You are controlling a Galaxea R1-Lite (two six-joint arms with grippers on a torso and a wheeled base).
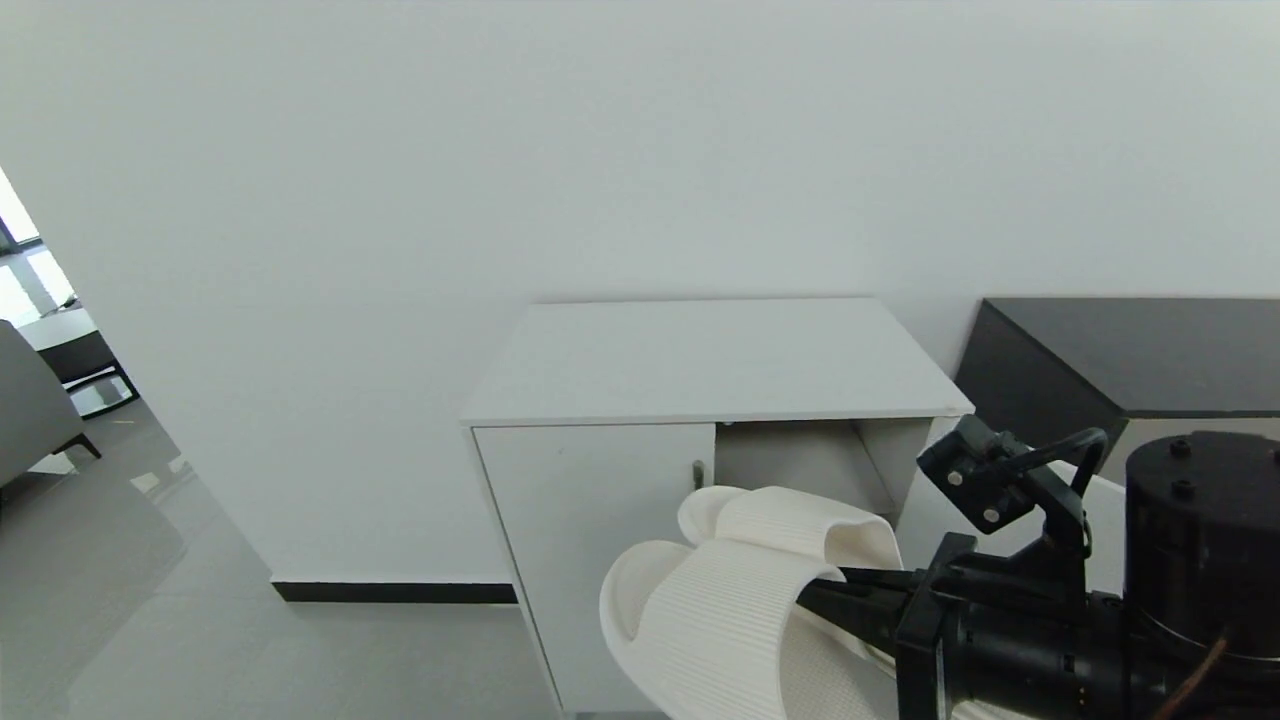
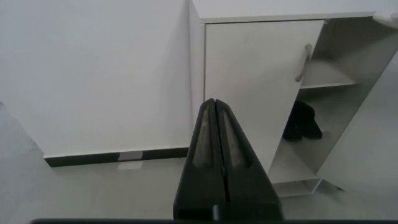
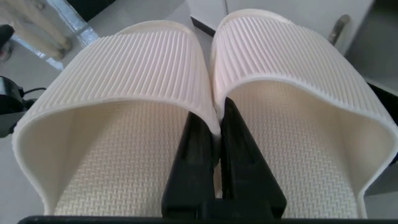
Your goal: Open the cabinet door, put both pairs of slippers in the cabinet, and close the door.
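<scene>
Broadly, a pale wall (image 1: pixel 500 150) backs everything, with a grey floor (image 1: pixel 250 650) below it; against that wall stands the white cabinet (image 1: pixel 700 360), and a dark counter (image 1: pixel 1130 350) sits just beside the cabinet's right edge.

The cabinet's left door (image 1: pixel 600 540) is shut; the right half (image 1: pixel 800 460) stands open, showing a shelf (image 2: pixel 326 74) inside.

The white slippers (image 1: pixel 740 590) hang as a pair in the air before the cabinet's front, side by side and touching, toes toward the cabinet, across the line where the shut door meets the open half; they are not yet inside.

The dark slippers (image 2: pixel 303 121) already stand in the open half, below the shelf and close to the shut door's edge; I cannot tell whether they lean on the back wall.

The right gripper (image 3: pixel 212 121) reaches in from the heel side; its jaws are clamped on the two inner strap walls where the white slippers meet.

The left gripper (image 2: pixel 215 107) hangs low, facing the cabinet's left front corner, well apart from it; its jaws are pressed together with nothing between them.

A slim handle (image 1: pixel 697 473) sits upright at the shut door's right edge.
</scene>
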